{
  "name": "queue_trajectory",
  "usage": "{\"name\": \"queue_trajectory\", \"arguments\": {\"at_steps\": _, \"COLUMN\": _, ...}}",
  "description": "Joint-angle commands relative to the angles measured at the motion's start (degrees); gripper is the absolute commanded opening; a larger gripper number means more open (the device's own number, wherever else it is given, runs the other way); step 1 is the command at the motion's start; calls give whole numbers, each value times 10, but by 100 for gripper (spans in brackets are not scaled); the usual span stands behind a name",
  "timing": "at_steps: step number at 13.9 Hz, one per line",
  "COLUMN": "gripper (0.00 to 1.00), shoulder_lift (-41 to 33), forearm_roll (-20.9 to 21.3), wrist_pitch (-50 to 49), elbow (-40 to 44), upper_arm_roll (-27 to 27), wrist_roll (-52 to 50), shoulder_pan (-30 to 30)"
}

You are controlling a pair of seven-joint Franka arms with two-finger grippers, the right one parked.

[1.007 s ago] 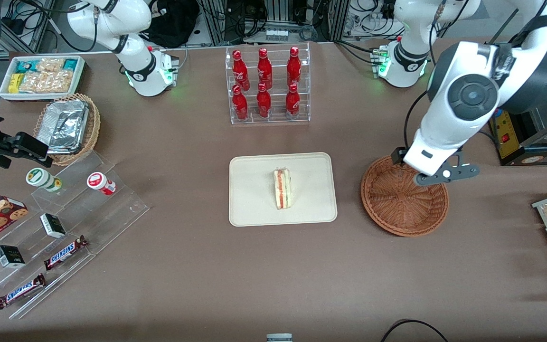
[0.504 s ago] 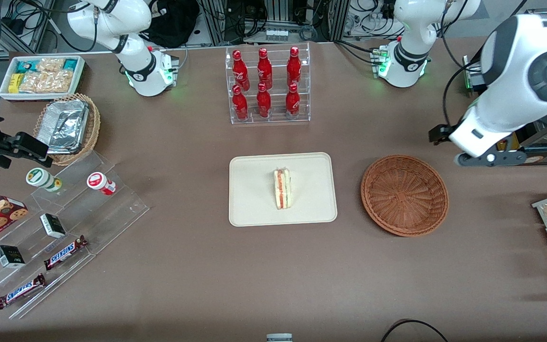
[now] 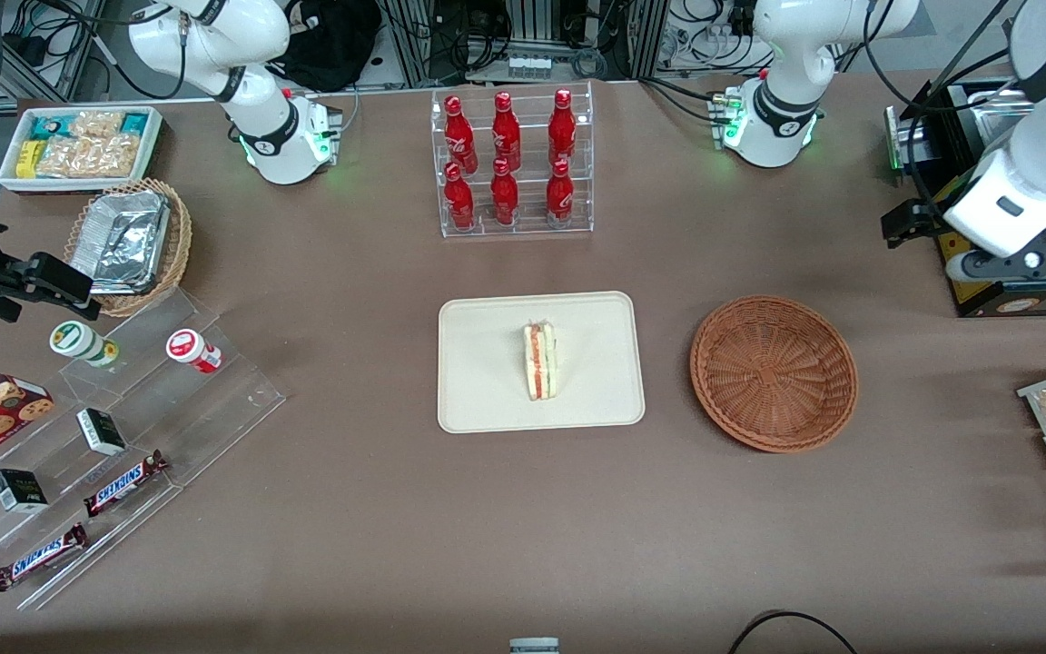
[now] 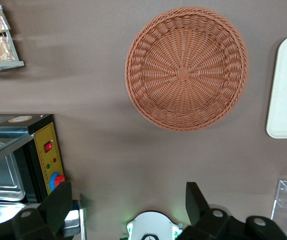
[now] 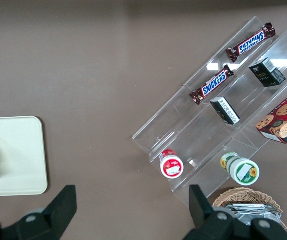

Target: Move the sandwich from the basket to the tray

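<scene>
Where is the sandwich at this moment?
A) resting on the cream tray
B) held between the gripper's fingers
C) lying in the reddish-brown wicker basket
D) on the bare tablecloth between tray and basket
A: the sandwich rests on the tray, the basket holds nothing, and the gripper hangs open above the table near the working arm's end.
</scene>
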Motion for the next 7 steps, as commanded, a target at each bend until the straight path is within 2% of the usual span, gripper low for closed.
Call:
{"name": "queue_trajectory", "arguments": {"at_steps": 1, "gripper": 100, "shoulder_lift": -3, "forearm_roll": -23, "wrist_pitch": -17, "elbow": 17, "upper_arm_roll": 19, "wrist_roll": 34, "shoulder_pan": -3}}
{"name": "queue_trajectory", "arguments": {"at_steps": 3, "gripper": 100, "shoulder_lift": -3, "forearm_roll": -70, "wrist_pitch": -13, "elbow": 19, "upper_arm_roll": 31, "wrist_roll": 36, "shoulder_pan": -3}}
{"name": "queue_trajectory", "arguments": {"at_steps": 7, "gripper": 100, "shoulder_lift": 1, "forearm_roll": -72, "wrist_pitch": -2, "elbow": 31, "upper_arm_roll": 33, "wrist_roll": 36, "shoulder_pan": -3}}
